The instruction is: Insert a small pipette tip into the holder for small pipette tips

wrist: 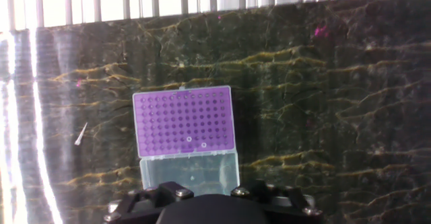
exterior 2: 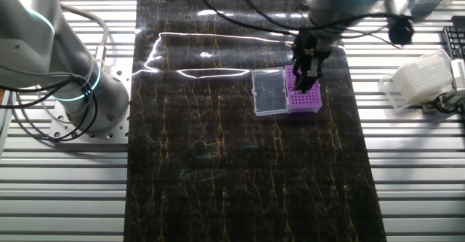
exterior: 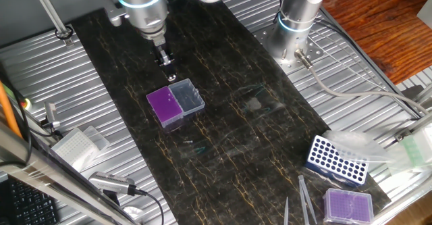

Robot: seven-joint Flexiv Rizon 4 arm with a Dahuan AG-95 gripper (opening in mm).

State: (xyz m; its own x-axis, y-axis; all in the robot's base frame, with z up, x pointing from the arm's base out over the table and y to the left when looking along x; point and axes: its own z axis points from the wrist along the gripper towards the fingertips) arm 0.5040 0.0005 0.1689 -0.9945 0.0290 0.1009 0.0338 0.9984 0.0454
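The holder for small pipette tips (wrist: 184, 122) is a deep-purple rectangular box with a finely gridded top of small holes; a clear plastic lid flap (wrist: 190, 170) is hinged open along one long edge and lies flat beside it. The holder rests on the dark, gold-veined tabletop (exterior: 223, 117).

Hand view: at the left, a slender pale sliver (wrist: 80, 134) lies on the tabletop, well apart from the holder; it may be a small pipette tip, but its identity cannot be confirmed. Two holes in the grid show light rings (wrist: 188, 140), possibly seated tips. Only one fixed view shows the blue rack with large white holes (exterior: 335, 160) and the paler purple box (exterior: 348, 205) at far right.

The jaws (exterior 2: 308, 75) hang above the holder. They are partly open and grip nothing.
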